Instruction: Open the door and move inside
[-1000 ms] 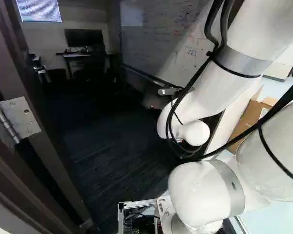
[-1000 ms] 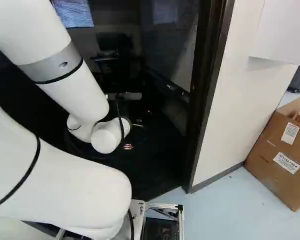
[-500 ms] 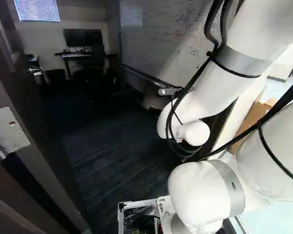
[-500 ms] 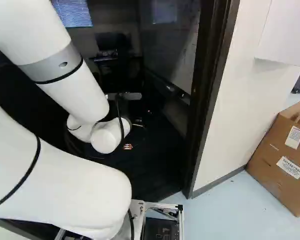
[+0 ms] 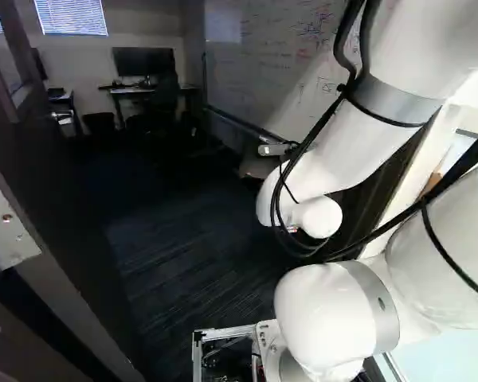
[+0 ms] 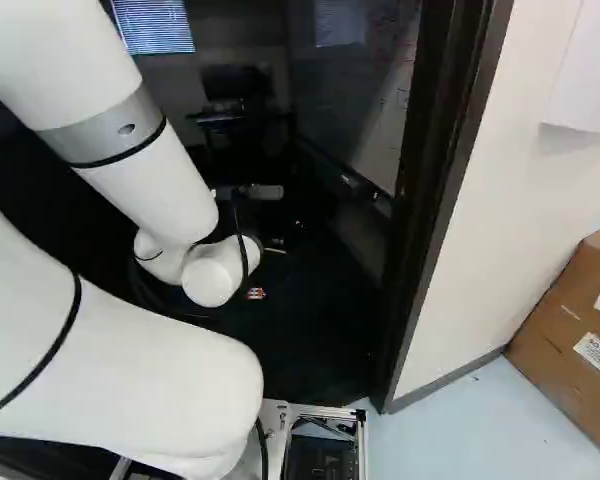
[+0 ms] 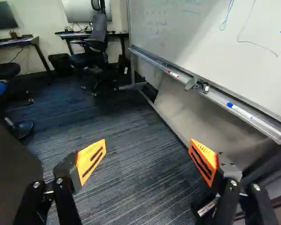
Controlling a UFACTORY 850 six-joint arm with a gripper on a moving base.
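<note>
Judged step: door is open, so the job is now the drive through the doorway.

Dark brown door (image 5: 64,199) runs down the left of the left base view, swung inward. Small glass pane near its top, silver lever handle (image 5: 61,116) beyond the arm's reach side, bare metal hinge plate (image 5: 9,229) at the left edge. Face looks flat and dark; no damage visible, though the lower part is too dark to judge.

Black two-finger gripper with orange pads (image 7: 147,146) stands wide apart with nothing between the pads; handle is not in its hold. Past it: dark striped carpet (image 7: 126,122) and a large whiteboard (image 7: 196,47).

Next move should be base forward, arm held tucked. Dark door frame (image 6: 443,200), right of middle in the right base view, looks near the base's silver metal frame (image 6: 362,440); likely snag. Door edge is the other one. Probably needs small steering trims, no regrasp.
</note>
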